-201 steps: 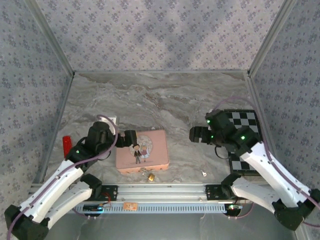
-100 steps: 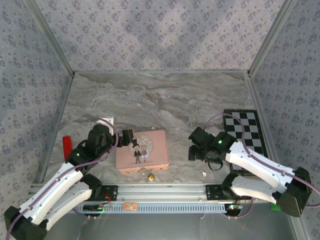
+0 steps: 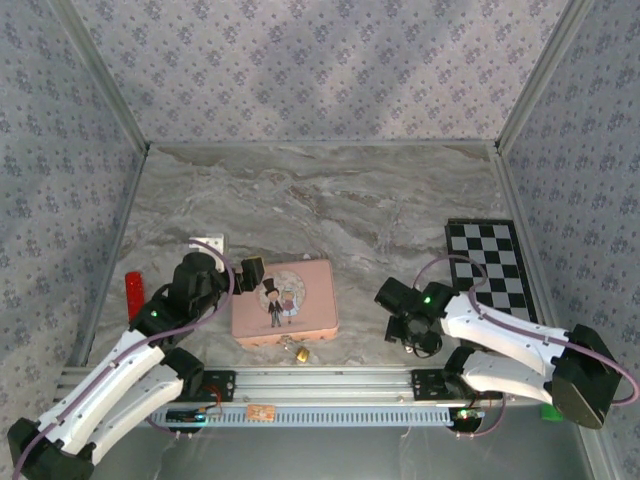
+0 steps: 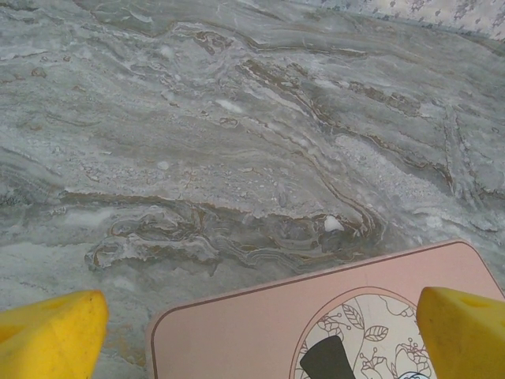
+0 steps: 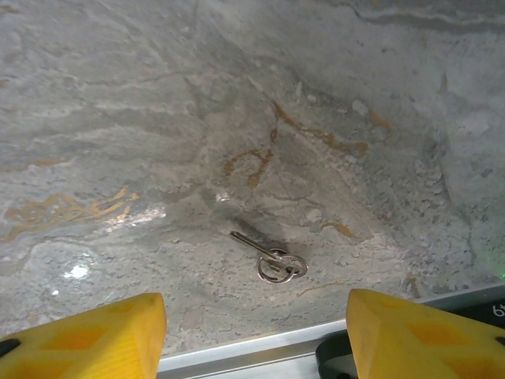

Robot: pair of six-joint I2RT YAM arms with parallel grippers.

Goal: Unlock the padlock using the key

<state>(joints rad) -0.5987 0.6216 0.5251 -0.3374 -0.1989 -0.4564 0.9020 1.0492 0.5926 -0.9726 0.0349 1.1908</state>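
The tiny brass padlock (image 3: 300, 352) lies on the marble table just in front of the pink tin (image 3: 285, 303), close to the front rail. In the right wrist view the small silvery key (image 5: 268, 257) on its ring lies flat on the table. My right gripper (image 5: 256, 335) hangs open above it, one yellow finger (image 5: 87, 339) on each side, nothing held. From above, the right gripper (image 3: 413, 340) covers the key. My left gripper (image 3: 250, 275) is open at the tin's left far corner, its fingers (image 4: 47, 332) well above the tin's lid (image 4: 316, 332).
A metal rail (image 3: 330, 380) runs along the near edge, right by the key. A checkerboard mat (image 3: 490, 265) lies at the right, a red object (image 3: 133, 288) and a small white piece (image 3: 208, 242) at the left. Patterned walls enclose three sides.
My right arm has swung from beside the checkerboard toward the near edge and lowered over the key. The left arm has shifted only slightly by the tin.
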